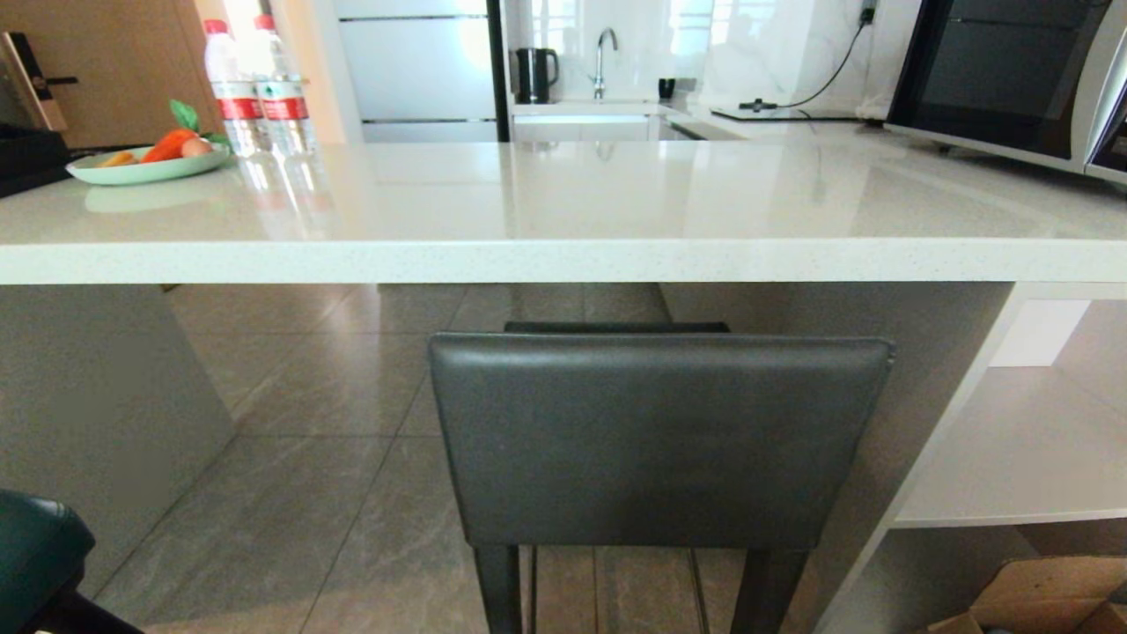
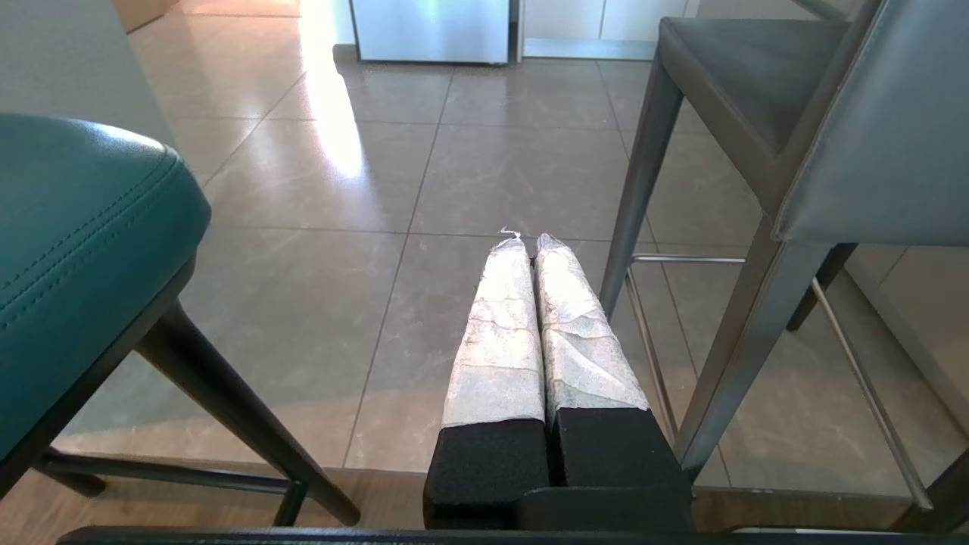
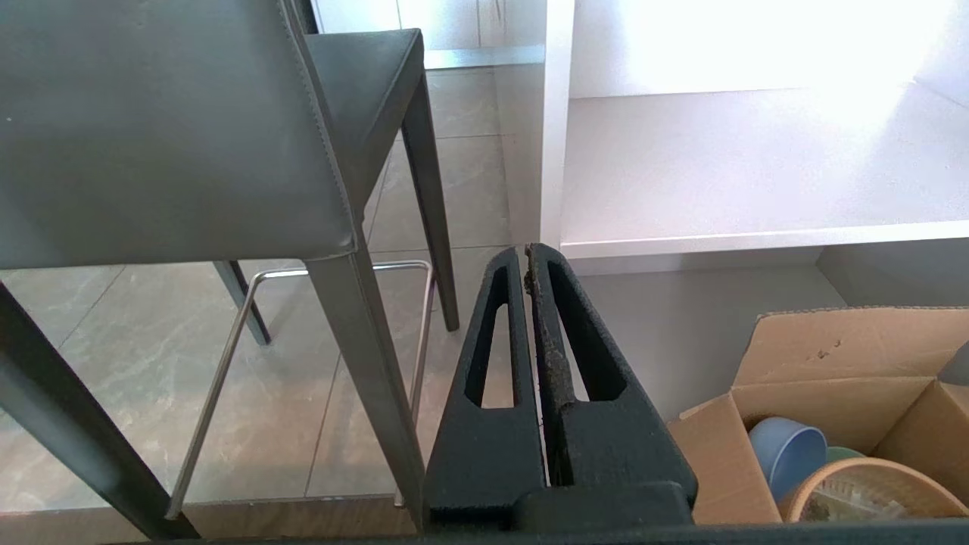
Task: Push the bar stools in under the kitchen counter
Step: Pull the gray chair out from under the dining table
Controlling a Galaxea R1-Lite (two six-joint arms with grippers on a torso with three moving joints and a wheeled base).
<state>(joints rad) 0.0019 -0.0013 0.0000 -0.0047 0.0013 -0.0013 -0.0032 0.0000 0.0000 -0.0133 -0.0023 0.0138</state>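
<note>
The dark grey bar stool point(image 1: 660, 440) stands right before me, its rectangular back facing me and its seat reaching under the white speckled kitchen counter point(image 1: 563, 260). The teal bar stool point(image 1: 35, 546) shows only as a corner at the lower left, out from the counter. Neither arm is in the head view. My left gripper point(image 2: 528, 242) is shut and empty, low between the teal stool point(image 2: 76, 250) and the grey stool point(image 2: 870, 151). My right gripper point(image 3: 526, 253) is shut and empty, just right of the grey stool's back point(image 3: 166, 136).
On the counter stand a green plate of fruit point(image 1: 145, 167), two water bottles point(image 1: 260, 92) and a microwave point(image 1: 1012, 79). The counter's slanted side panel point(image 1: 933, 458) and white shelves point(image 3: 757, 174) lie to the right. An open cardboard box of bowls point(image 3: 833, 424) sits on the floor there.
</note>
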